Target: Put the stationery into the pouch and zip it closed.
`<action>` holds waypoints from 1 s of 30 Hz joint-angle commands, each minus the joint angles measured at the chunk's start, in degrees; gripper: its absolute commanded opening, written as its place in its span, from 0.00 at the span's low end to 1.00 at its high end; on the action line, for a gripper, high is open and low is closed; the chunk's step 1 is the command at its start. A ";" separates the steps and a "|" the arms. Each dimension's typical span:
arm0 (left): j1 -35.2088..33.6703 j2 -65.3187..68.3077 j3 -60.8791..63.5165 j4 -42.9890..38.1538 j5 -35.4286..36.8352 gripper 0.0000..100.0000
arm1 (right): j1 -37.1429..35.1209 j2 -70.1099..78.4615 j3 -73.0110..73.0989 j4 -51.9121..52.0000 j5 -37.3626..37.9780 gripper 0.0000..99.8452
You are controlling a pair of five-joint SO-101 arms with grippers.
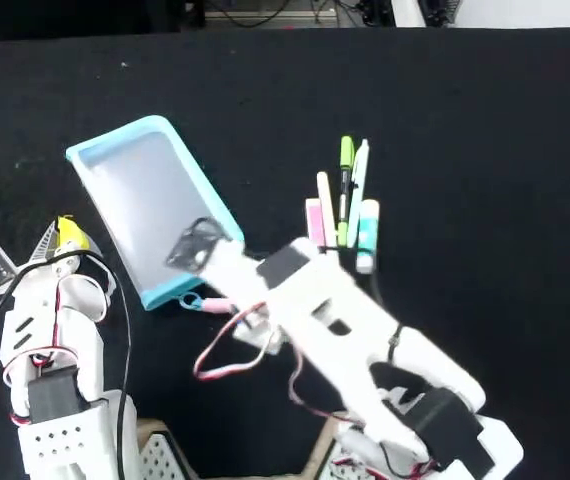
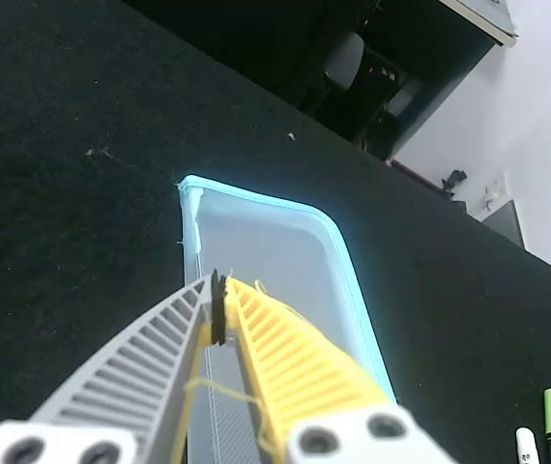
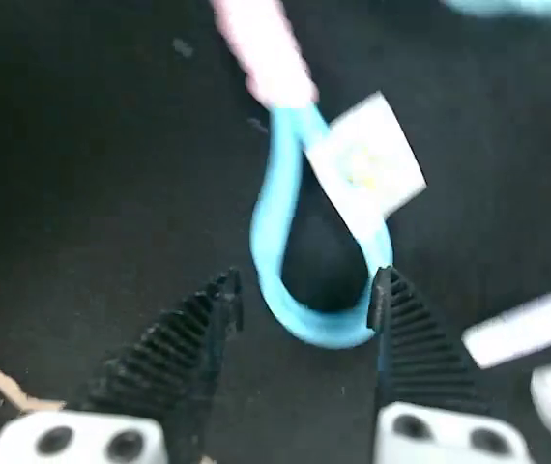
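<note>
The pouch (image 1: 145, 195) is laid flat on the black table (image 1: 485, 150), translucent with a light-blue border, and is set at a slant. The stationery (image 1: 345, 205), a cluster of pens and markers, is placed on the table to one side of the pouch, apart from it; none of it is located inside. A blue zip-pull loop (image 1: 191, 300) with a pink tab (image 1: 217, 306) is extended from the pouch's near corner onto the table. The right gripper (image 1: 200, 245) is positioned to the right of that corner. In the right wrist view, the right gripper (image 3: 304, 280) is seen released, with its black fingers spread, and the loop (image 3: 268, 232) is framed between them together with a white tag (image 3: 364, 159); contact with the fingers cannot be determined. The left gripper (image 1: 65, 235) is held beside the pouch's long edge, clear of the stationery. In the left wrist view, its grey and yellow fingers are seen clenched tip to tip (image 2: 217, 295) with nothing gripped, beside the pouch (image 2: 266, 251).
</note>
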 commanded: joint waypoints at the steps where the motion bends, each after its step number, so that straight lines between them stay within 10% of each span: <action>1: -0.57 -0.18 -0.84 -1.23 0.44 0.03 | -3.78 -2.07 1.80 -10.29 -0.09 0.21; 30: -0.57 -0.26 -0.84 -1.23 0.44 0.03 | -6.07 6.20 12.09 -38.51 2.73 0.20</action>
